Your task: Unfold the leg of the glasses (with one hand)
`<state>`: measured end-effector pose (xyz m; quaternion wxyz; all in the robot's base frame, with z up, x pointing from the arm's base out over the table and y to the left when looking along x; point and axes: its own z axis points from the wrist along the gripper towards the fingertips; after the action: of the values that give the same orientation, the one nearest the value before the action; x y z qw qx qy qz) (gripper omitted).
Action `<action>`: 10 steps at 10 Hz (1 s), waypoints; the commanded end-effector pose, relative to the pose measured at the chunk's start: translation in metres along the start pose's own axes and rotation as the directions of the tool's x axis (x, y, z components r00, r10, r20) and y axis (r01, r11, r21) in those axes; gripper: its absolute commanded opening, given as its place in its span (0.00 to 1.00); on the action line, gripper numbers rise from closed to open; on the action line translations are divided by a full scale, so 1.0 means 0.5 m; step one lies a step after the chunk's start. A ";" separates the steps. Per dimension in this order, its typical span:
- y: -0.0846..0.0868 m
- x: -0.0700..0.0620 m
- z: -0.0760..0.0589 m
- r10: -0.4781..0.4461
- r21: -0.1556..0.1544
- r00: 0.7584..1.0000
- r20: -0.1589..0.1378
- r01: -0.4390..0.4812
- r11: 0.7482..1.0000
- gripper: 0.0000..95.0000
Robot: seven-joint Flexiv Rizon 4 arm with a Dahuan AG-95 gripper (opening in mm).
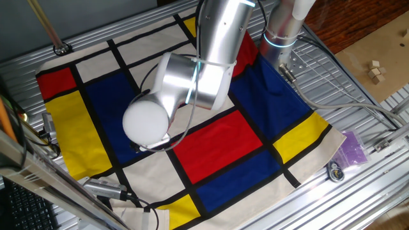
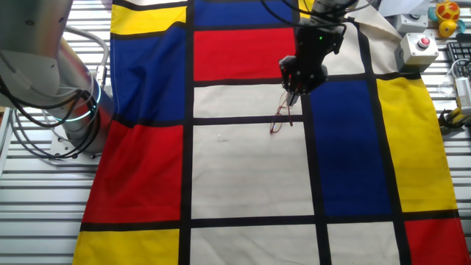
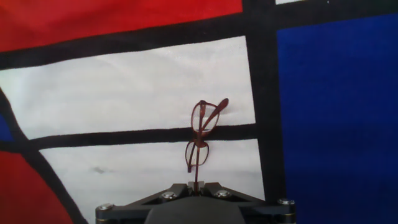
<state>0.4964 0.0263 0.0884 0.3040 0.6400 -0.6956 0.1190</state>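
In one fixed view the arm's silver elbow (image 1: 172, 89) hides gripper and glasses alike, in the other the black gripper (image 2: 292, 93) holds the glasses (image 2: 280, 119) above a white cloth square (image 2: 243, 169), and the hand view shows its jaws pinched on the leg (image 3: 196, 174).

Reddish-brown glasses (image 3: 200, 138) hang above a black stripe.

The cloth (image 2: 243, 169) has a pattern of red, blue, yellow and cream-white rectangles, divided by black lines. The glasses (image 3: 202, 134) are dark reddish-brown with clear lenses. The gripper (image 2: 293, 94) is black. The arm (image 1: 192, 70) is silver-grey with a white round cap.
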 end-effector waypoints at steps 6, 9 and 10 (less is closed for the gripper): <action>0.008 -0.002 -0.010 -0.011 -0.007 0.999 -0.040 0.010 1.000 0.00; 0.011 -0.002 -0.024 -0.020 -0.011 0.996 -0.083 0.019 1.000 0.00; 0.011 -0.002 -0.028 -0.023 -0.013 0.995 -0.093 0.022 1.000 0.00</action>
<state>0.4958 0.0370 0.1001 0.3431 0.6394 -0.6733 0.1419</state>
